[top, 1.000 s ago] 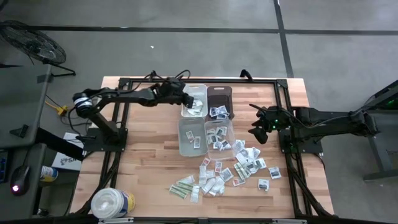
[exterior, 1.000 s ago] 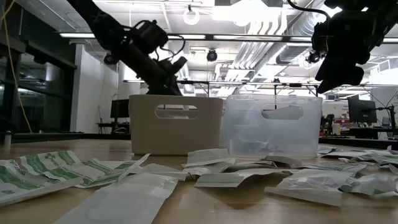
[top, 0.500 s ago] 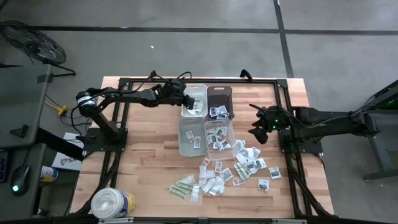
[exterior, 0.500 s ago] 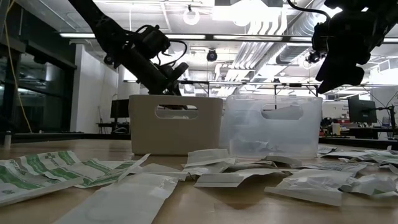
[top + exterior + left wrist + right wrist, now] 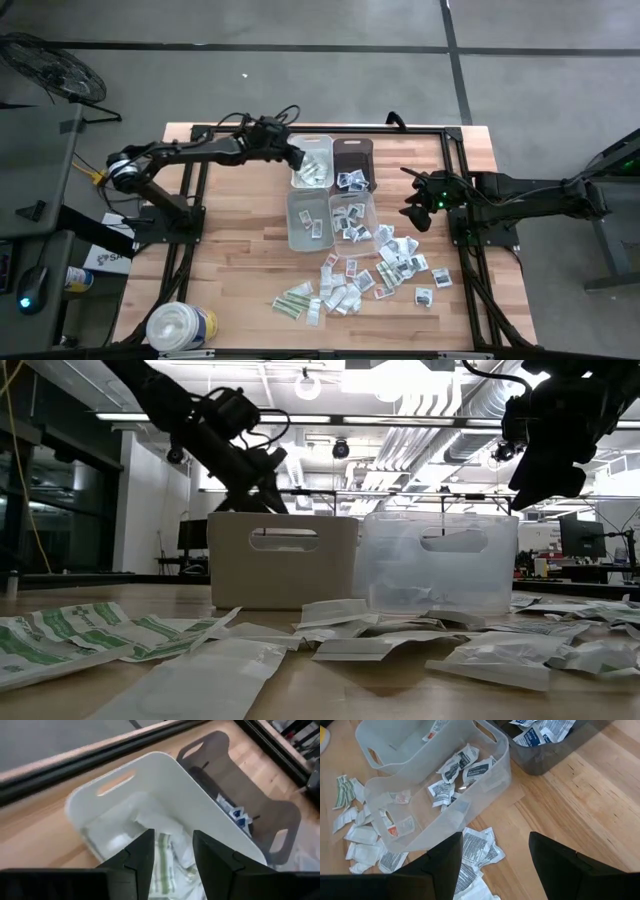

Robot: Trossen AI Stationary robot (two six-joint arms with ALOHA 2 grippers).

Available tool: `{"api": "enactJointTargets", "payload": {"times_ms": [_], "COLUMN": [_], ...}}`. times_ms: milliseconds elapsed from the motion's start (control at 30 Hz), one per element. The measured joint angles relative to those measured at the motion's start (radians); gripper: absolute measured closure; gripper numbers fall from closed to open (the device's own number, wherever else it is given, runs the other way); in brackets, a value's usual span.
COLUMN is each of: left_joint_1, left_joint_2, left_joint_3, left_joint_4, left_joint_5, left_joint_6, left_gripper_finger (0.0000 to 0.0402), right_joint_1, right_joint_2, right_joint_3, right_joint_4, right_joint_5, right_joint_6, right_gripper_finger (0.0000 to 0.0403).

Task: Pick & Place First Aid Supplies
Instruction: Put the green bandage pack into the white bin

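Left pincer [image 5: 297, 157] sits over the outer edge of the white bin [image 5: 314, 160] at the far middle of the table [image 5: 235, 240]. In the left wrist view its fingers [image 5: 142, 855] are parted, nothing between them; straight below, green-striped packets [image 5: 164, 865] lie in the white bin, apart from the fingers.

Right pincer [image 5: 412, 214] hangs off the table surface toward the right edge, beside the bins. Fingers [image 5: 445, 857] spread wide, released, gripping nothing.

Four bins in a block mid-table:
- white bin, far left of the block, green-print packets inside
- dark bin [image 5: 353, 164], touching it on the right, blue-print packets [image 5: 350, 181] at its near end
- clear bin [image 5: 308, 220] in front of the white one, two packets visible
- second clear bin [image 5: 351, 216] in front of the dark one, several dark-print packets [image 5: 452, 775]

Loose first aid packets [image 5: 375, 272] are scattered on the table between the bins and the near edge, running toward the right side. Greenish ones [image 5: 293, 300] sit at the left end of that scatter, close to the near edge. In the low view, packets [image 5: 120, 632] lie flat across the foreground.

White round tub [image 5: 180, 327] stands at the near left corner.
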State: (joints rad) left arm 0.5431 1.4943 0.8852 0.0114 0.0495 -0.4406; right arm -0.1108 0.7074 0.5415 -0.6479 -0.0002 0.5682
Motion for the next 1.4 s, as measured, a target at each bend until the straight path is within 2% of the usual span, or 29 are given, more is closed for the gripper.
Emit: {"api": "enactJointTargets", "payload": {"times_ms": [233, 533, 633, 733, 833, 967, 1200, 1400], "left_joint_1": [-0.033, -0.273, -0.382, -0.494, -0.612, -0.750, -0.914, -1.025], "left_joint_2": [-0.126, -0.261, -0.278, -0.279, -0.279, -0.270, -0.232, -0.131], "left_joint_3": [0.000, 0.000, 0.000, 0.000, 0.000, 0.000, 0.000, 0.000], "left_joint_4": [-0.160, -0.379, -0.461, -0.521, -0.537, -0.539, -0.533, -0.469], "left_joint_5": [0.080, 0.070, 0.019, 0.001, -0.018, -0.096, -0.113, -0.114], "left_joint_6": [0.134, 0.228, 0.126, -0.040, -0.176, -0.334, -0.572, -0.743], "left_gripper_finger": [0.0267, 0.0267, 0.0266, 0.0267, 0.0266, 0.0266, 0.0266, 0.0266], "right_joint_1": [0.000, 0.000, 0.000, 0.000, 0.000, 0.000, 0.000, 0.000], "right_joint_2": [0.000, 0.000, 0.000, 0.000, 0.000, 0.000, 0.000, 0.000], "right_joint_3": [0.000, 0.000, 0.000, 0.000, 0.000, 0.000, 0.000, 0.000], "right_joint_4": [0.000, 0.001, 0.001, 0.001, 0.001, 0.001, 0.003, 0.007], "right_joint_5": [0.000, 0.006, 0.007, 0.008, 0.008, 0.008, 0.008, 0.008], "right_joint_6": [0.000, -0.010, -0.011, -0.010, -0.010, -0.011, -0.011, -0.011], "right_gripper_finger": [0.0181, 0.0181, 0.0181, 0.0181, 0.0181, 0.0181, 0.0181, 0.0181]}}
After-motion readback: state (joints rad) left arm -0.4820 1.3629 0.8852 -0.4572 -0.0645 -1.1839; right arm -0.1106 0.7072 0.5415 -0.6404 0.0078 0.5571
